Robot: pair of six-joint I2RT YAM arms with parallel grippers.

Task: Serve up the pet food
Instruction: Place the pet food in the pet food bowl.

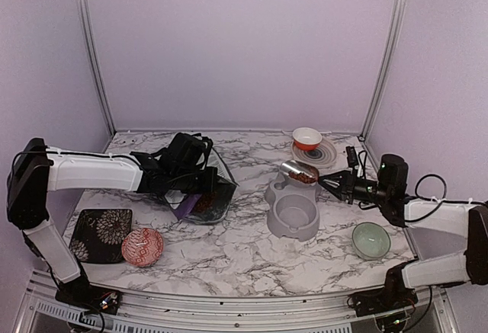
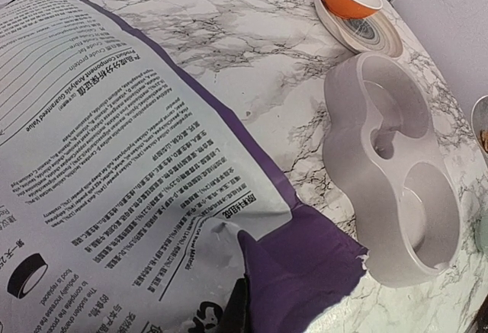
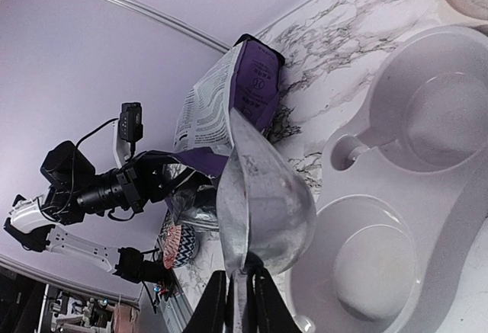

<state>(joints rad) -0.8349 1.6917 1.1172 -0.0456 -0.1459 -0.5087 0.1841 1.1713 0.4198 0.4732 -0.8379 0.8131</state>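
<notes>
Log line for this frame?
left gripper: shut on bag | right gripper: shut on scoop | pet food: in scoop, over feeder | feeder: empty

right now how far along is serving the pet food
Done: the scoop is loaded with kibble. In hand: the right gripper grips the scoop's handle and holds it above the far bowl of the feeder, while the left gripper pinches the bag. Left: tipping the kibble in. Both feeder bowls look empty.
</notes>
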